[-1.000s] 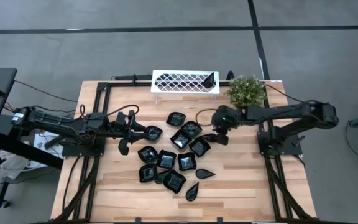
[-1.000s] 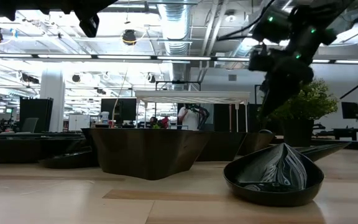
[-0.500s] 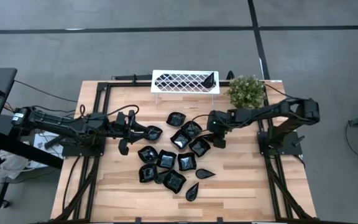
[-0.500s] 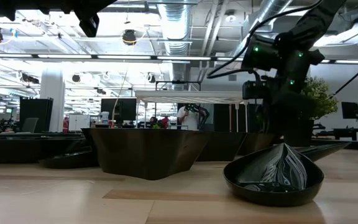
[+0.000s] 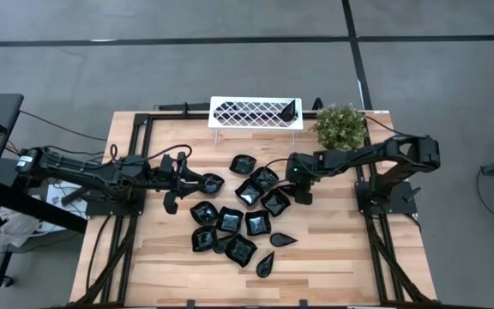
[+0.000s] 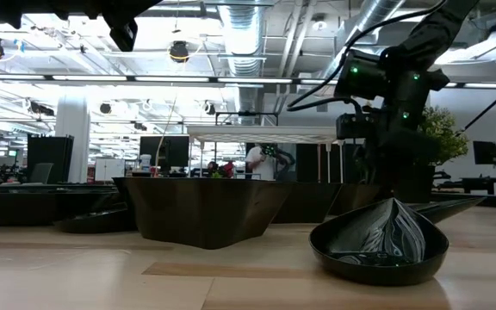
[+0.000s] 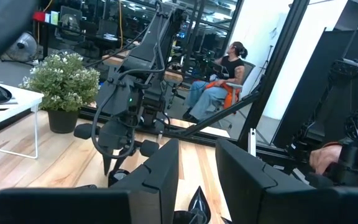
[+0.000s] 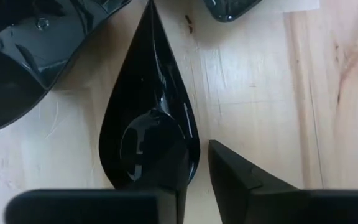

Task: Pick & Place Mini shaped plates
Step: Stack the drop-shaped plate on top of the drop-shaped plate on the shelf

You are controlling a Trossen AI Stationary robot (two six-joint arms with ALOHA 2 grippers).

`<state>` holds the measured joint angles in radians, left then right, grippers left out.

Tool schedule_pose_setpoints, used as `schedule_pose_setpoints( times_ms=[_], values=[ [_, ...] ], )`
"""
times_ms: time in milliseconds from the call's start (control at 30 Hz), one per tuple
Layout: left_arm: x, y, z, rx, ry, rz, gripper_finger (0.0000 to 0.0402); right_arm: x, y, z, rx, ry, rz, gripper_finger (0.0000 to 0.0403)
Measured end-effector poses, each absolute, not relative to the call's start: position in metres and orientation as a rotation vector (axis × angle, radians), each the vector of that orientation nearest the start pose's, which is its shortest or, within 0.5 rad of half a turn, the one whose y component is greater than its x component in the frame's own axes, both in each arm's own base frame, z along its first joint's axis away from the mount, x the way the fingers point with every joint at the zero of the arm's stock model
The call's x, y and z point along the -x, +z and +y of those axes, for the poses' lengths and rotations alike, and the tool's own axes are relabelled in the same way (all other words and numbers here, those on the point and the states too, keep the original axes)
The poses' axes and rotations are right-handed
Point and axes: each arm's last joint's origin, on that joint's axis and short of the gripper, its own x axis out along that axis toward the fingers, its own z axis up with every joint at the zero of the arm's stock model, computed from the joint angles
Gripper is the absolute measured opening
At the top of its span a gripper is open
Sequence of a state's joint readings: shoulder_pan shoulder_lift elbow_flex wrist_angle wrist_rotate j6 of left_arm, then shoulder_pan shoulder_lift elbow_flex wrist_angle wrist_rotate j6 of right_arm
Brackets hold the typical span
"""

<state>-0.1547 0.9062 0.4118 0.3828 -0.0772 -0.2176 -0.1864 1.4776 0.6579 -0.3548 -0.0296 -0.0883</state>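
I have the right hand [image 8: 194,186] low on the surface [image 5: 333,249], fingers narrowly apart astride a teardrop plate [image 8: 148,130] beside the pile [image 5: 238,215]; next I must close on its rim; left hand [image 7: 194,180] waits open

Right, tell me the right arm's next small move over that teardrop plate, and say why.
Probably ease the right pincer straight down and close on the teardrop plate's rim. The wrist view shows its fingers open, straddling the plate's rounded end on the wooden table, not yet gripping. The left pincer waits across the pile.
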Motion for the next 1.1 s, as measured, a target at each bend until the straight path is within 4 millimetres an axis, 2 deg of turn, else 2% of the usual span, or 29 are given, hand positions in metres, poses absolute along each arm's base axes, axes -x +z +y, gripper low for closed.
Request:
schedule_pose_setpoints(
  times_ms=[200, 400, 600, 933, 1100],
  values=[
    [-0.195, 0.237, -0.028, 0.204, -0.065, 0.119, 0.0108, -0.240, 0.140, -0.044, -0.049, -0.087, 1.170, 0.0006],
    [-0.195, 0.237, -0.028, 0.204, -0.065, 0.119, 0.0108, -0.239, 0.139, -0.044, -0.059, -0.091, 1.182, 0.0015],
    [-0.195, 0.237, -0.028, 0.204, -0.065, 0.119, 0.0108, -0.238, 0.143, -0.044, -0.072, -0.094, 1.235, 0.0003],
    [-0.195, 0.237, -0.028, 0.204, -0.065, 0.119, 0.0108, -0.246, 0.165, -0.047, -0.067, -0.134, 1.286, 0.0003],
    [-0.195, 0.237, -0.028, 0.204, -0.065, 0.119, 0.0108, -0.243, 0.178, -0.049, -0.070, -0.166, 1.266, 0.0002]
  ],
)
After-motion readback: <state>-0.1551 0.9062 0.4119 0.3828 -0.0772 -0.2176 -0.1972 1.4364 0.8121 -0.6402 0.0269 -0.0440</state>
